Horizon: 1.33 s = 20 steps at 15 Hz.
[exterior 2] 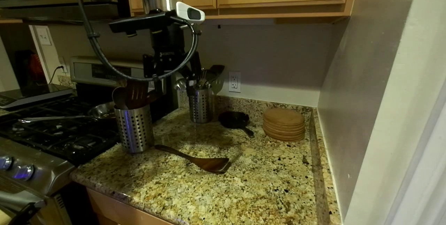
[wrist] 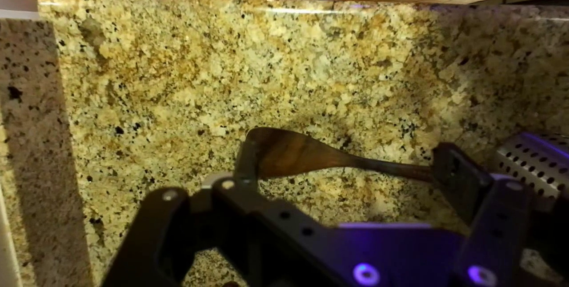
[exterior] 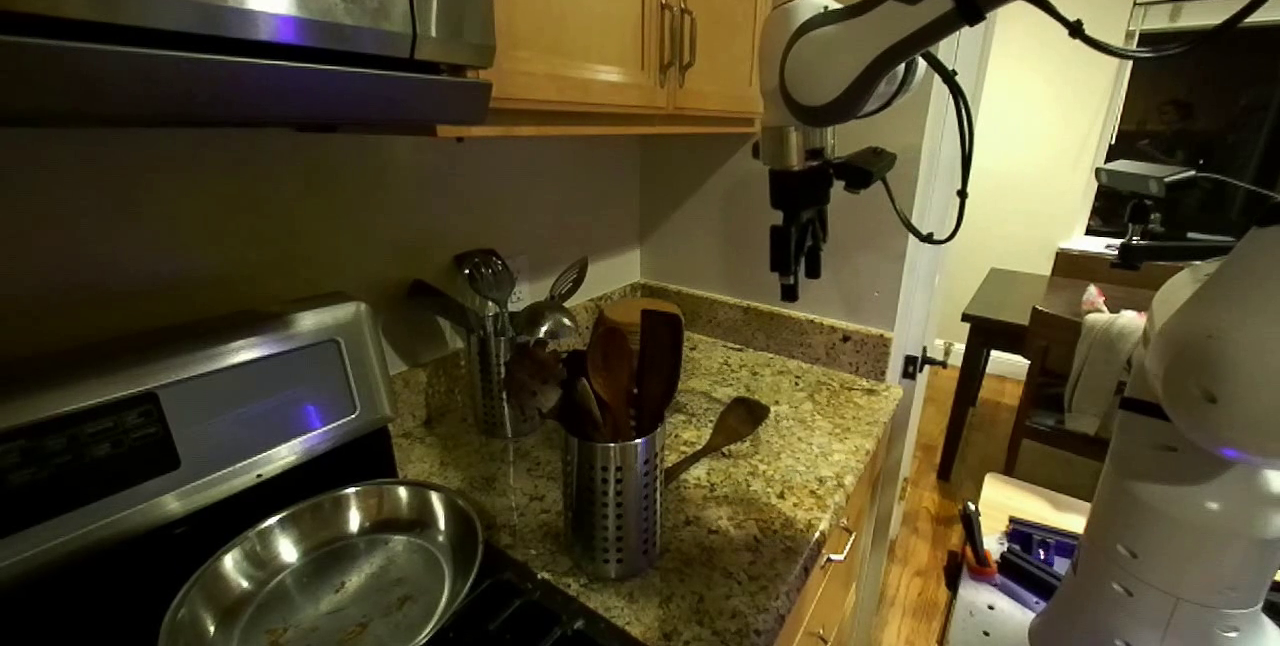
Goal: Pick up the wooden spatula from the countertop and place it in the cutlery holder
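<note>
I saw a black skillet [exterior 2: 232, 119] and stacked discs [exterior 2: 284, 124] beyond the wooden spatula [exterior 2: 209, 164], whose handle end my wide-spread claw [wrist: 350, 165] hid in the wrist view.

The wooden spatula [exterior 2: 200, 162] lies on the countertop [exterior 2: 261, 186], handle [exterior 2: 172, 150] ending just beside the nearer cutlery holder [exterior 2: 135, 131]

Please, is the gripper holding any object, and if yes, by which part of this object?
Nothing is held: the open gripper hangs above the countertop, where the wooden spatula lies.
</note>
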Each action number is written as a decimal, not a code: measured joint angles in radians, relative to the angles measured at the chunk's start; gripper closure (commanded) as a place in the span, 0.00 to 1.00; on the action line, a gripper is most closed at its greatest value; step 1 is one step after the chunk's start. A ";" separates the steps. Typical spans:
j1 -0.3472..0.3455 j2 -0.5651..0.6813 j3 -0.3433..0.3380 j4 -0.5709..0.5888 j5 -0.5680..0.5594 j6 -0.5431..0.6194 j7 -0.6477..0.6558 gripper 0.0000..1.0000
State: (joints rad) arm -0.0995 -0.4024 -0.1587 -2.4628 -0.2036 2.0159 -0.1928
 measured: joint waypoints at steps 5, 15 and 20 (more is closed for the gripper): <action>0.003 0.007 0.002 0.008 0.001 0.000 0.000 0.00; -0.030 0.137 -0.130 0.003 0.181 0.098 -0.162 0.00; -0.076 0.228 -0.170 0.001 0.208 0.231 -0.244 0.00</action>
State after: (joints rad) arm -0.1754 -0.1746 -0.3292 -2.4619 0.0044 2.2465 -0.4369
